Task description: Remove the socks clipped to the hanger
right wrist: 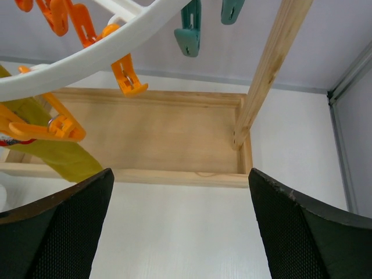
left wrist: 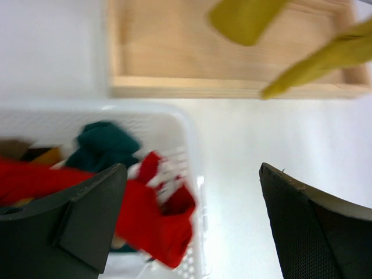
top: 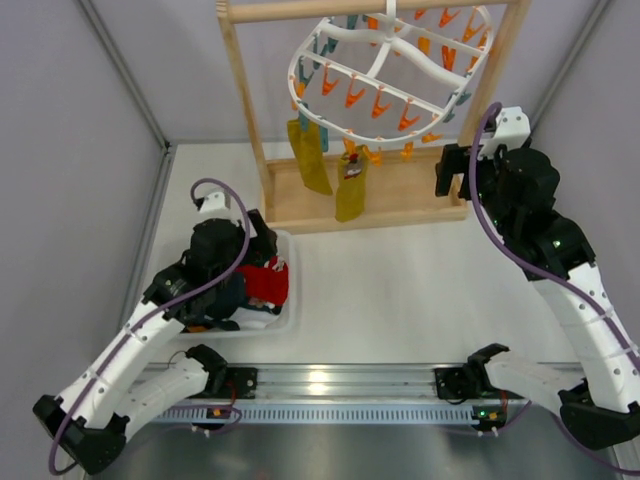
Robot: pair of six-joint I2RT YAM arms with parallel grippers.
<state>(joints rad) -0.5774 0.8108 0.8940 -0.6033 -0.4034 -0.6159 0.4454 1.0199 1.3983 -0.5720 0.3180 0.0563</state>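
The white oval hanger (top: 390,70) hangs from the wooden stand with orange and teal pegs. Two mustard yellow socks (top: 310,155) (top: 351,190) are still clipped at its near left side. One also shows in the right wrist view (right wrist: 64,157). My left gripper (left wrist: 192,168) is open and empty over the right rim of a white basket (left wrist: 174,125). A red sock (left wrist: 157,224) lies blurred below it, draped at the rim, beside a dark teal sock (left wrist: 104,142). My right gripper (right wrist: 180,174) is open and empty, raised in front of the stand's right end.
The stand's flat wooden base (top: 400,195) lies under the hanger, and its right upright (right wrist: 267,64) rises just ahead of my right gripper. Loose pegs (right wrist: 128,75) dangle above it. The basket (top: 290,320) sits at the near left. Grey walls close in both sides.
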